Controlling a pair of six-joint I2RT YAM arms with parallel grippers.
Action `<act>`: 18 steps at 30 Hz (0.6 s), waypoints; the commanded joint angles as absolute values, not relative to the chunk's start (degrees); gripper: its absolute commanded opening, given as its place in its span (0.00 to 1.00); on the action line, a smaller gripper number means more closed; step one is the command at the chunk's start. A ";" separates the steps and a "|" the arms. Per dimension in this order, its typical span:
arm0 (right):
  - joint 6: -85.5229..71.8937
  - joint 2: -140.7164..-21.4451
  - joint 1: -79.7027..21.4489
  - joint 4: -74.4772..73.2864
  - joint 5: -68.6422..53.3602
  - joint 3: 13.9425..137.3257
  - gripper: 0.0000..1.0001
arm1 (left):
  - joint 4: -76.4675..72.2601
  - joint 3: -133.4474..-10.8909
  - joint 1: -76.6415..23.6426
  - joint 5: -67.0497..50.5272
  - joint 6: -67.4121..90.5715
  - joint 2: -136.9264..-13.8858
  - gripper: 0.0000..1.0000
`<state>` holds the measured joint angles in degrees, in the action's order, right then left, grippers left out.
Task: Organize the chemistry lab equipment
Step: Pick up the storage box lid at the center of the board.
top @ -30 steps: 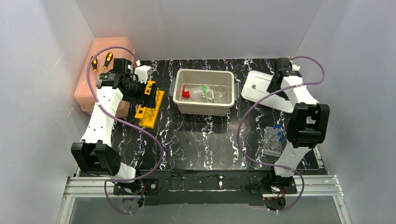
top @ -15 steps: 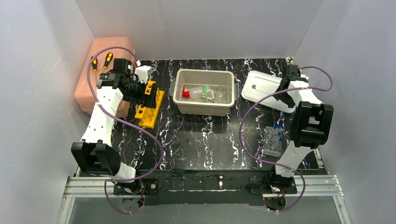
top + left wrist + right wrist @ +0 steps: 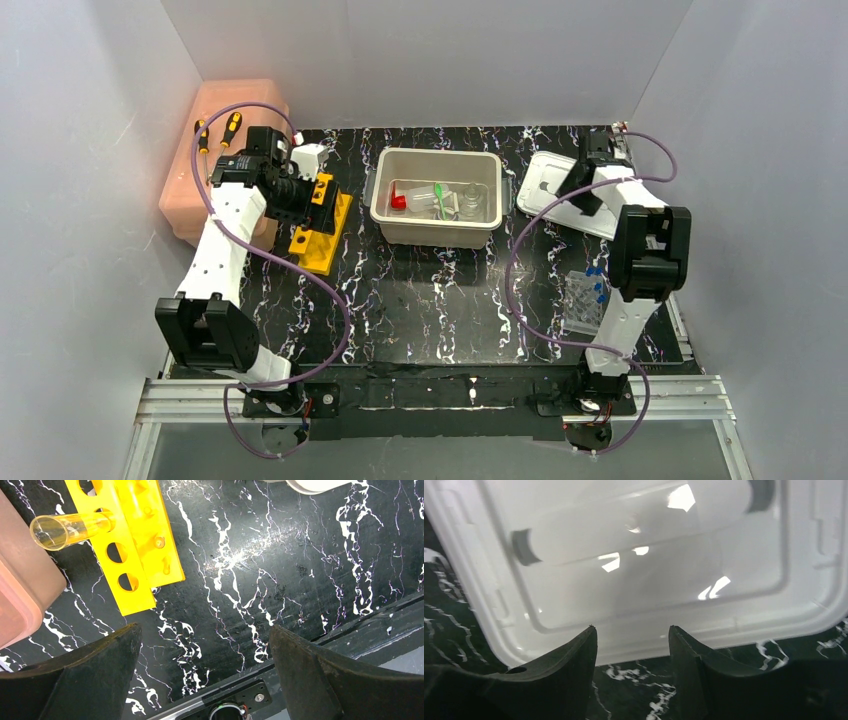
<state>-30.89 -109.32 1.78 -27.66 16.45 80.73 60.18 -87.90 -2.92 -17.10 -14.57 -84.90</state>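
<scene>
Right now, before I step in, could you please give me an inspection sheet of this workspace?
Surface: black tabletop with white veining.
Job's things: white rectangular tub holds red-capped white squeeze bottle, green spoon, clear glass flask; see-through yellow tube sits in yellow slotted rack; white plastic lid right of tub; clear holder with blue caps beside right arm.
Clutter: two black-and-orange-handled screwdrivers on translucent pink box.
Grippers: left gripper open above rack; right gripper open over lid's edge.
Cables: purple cables loop along both arms.
Surroundings: pale grey walls on three sides.
</scene>
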 commanded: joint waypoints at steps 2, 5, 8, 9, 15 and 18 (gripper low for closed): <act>-28.47 -114.86 -1.78 -25.66 14.20 92.90 0.63 | 61.70 -89.73 -2.68 -17.55 -14.54 -85.23 0.99; -27.41 -120.86 -3.94 -28.37 14.27 100.51 0.66 | 61.97 -90.35 -2.65 -17.62 -14.34 -86.18 0.99; -27.28 -125.96 -5.63 -31.58 14.70 106.34 0.67 | 62.23 -90.68 -2.64 -17.41 -14.43 -86.48 0.99; -27.14 -126.87 -6.23 -31.59 15.25 107.13 0.67 | 62.25 -90.70 -2.64 -17.33 -14.52 -86.48 0.99; -24.96 -131.17 -8.88 -31.79 17.18 111.97 0.66 | 62.24 -90.65 -2.66 -16.85 -14.91 -86.40 0.99; -24.66 -132.91 -9.53 -32.16 16.98 114.66 0.65 | 62.23 -90.65 -2.64 -17.50 -14.90 -86.61 0.99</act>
<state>-26.28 -131.90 -8.84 -31.22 16.05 109.25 60.49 -88.90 -2.92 -16.95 -14.41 -86.78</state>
